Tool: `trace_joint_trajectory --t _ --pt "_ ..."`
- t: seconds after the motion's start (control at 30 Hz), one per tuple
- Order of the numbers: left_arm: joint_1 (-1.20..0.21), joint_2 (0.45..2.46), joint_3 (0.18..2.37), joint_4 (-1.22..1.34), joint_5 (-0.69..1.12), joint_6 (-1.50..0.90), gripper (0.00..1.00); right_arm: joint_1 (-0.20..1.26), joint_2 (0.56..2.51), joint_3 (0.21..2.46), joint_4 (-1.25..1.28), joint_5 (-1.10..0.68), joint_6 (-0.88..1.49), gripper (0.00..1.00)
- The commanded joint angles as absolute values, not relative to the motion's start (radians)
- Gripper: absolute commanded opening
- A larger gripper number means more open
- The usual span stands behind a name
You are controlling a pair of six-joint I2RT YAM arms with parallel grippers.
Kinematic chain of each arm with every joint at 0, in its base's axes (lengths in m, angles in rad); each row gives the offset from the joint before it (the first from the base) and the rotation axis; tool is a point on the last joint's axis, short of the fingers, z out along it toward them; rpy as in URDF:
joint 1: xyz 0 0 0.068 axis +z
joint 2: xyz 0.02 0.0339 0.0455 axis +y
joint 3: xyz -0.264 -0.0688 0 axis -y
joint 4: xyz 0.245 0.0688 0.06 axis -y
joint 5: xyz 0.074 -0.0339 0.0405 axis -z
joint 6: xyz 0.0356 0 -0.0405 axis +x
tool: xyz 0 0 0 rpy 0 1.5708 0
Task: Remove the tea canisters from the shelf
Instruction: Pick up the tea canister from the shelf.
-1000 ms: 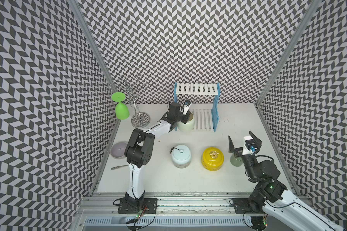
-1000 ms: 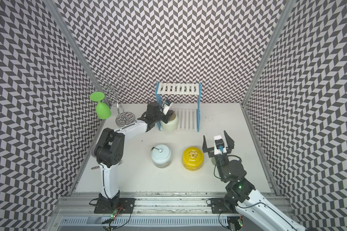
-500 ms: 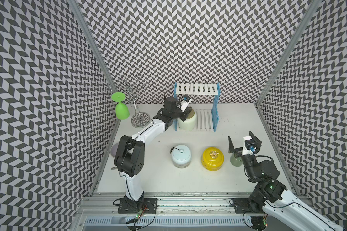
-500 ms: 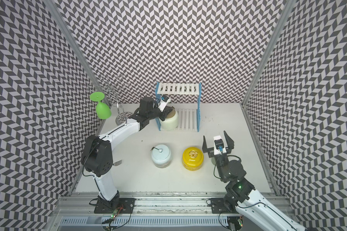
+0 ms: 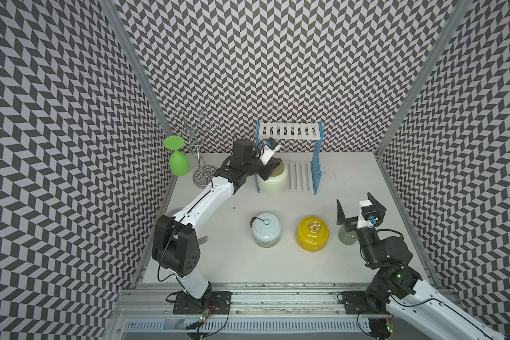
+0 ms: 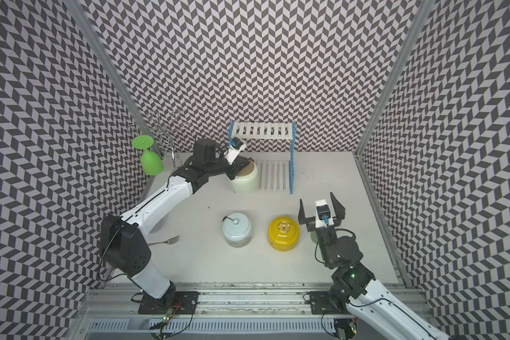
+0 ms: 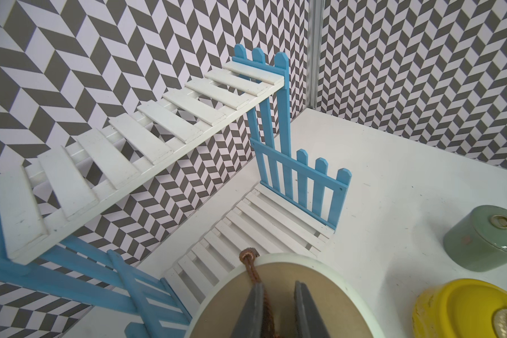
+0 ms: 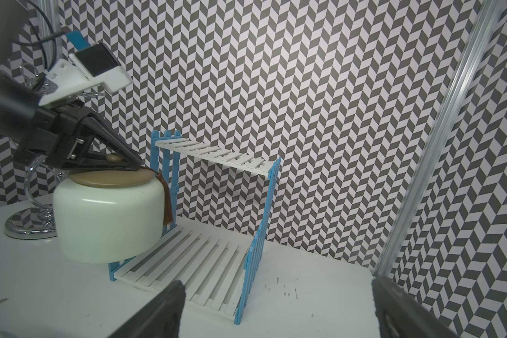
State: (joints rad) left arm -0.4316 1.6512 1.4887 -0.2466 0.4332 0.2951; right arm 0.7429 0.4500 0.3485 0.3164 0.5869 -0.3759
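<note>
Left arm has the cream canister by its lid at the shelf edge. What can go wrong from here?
1. The left gripper pinches only the knob on the brown lid. The knob could slip or the lid could lift off, dropping the cream canister.
2. The canister sits close against the blue side panel of the shelf. Drawing it out sideways could snag the panel and drag the light shelf.
</note>
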Motion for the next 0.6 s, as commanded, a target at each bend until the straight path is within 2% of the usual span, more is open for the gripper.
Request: trace_joint_trajectory --t 0.0,0.57 --pt "-0.414 1.538 1.542 -0.215 0.480 0.299 0.00 0.739 0.433 0.344 0.362 0.603 -0.381 1.00" --pt "-0.295 1.248 1.423 -0.479 0.447 0.419 0.00 0.739 0.413 0.345 0.364 0.620 -0.387 1.00"
